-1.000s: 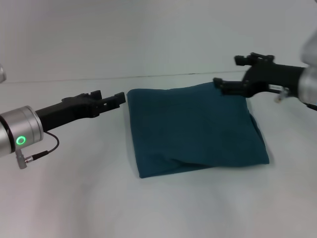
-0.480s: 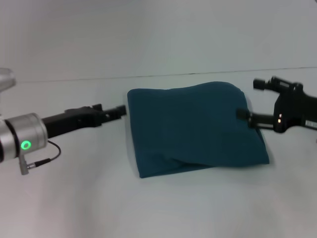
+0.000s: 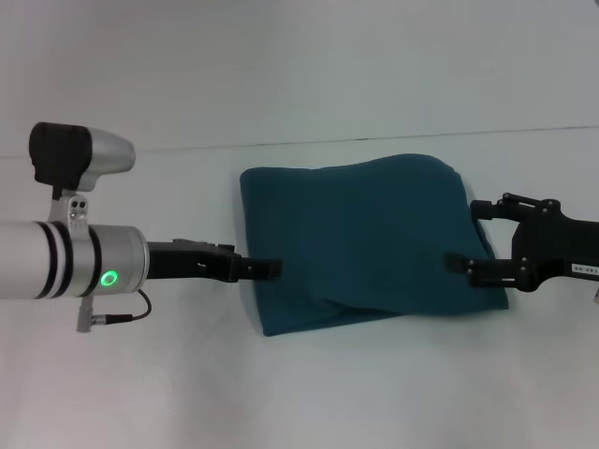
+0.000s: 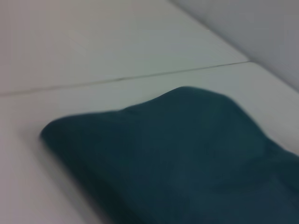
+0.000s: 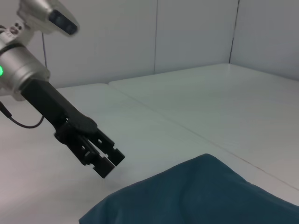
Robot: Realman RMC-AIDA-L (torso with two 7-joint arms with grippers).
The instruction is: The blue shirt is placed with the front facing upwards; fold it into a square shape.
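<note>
Shirt folded, grippers flanking it for final squaring

Blue shirt (image 3: 365,243) is lying near the middle of the white table (image 3: 299,393) as a compact, roughly square bundle, plain fabric showing on top, lettering not visible. I'm holding my left gripper (image 3: 267,268) low at the shirt's left edge, right at or just touching the fabric; its fingers are spread open and holding nothing. I'm holding my right gripper (image 3: 479,238) at the shirt's right edge, fingers spread with one near the far corner and one lower, nothing pinched. I'm judging the folding as basically done: near edge is sitting slightly skewed with a lumpy crease. Next move, as I'm reading it, is calling for light nudging or pressing to even the edges, or simply backing both arms clear
</note>
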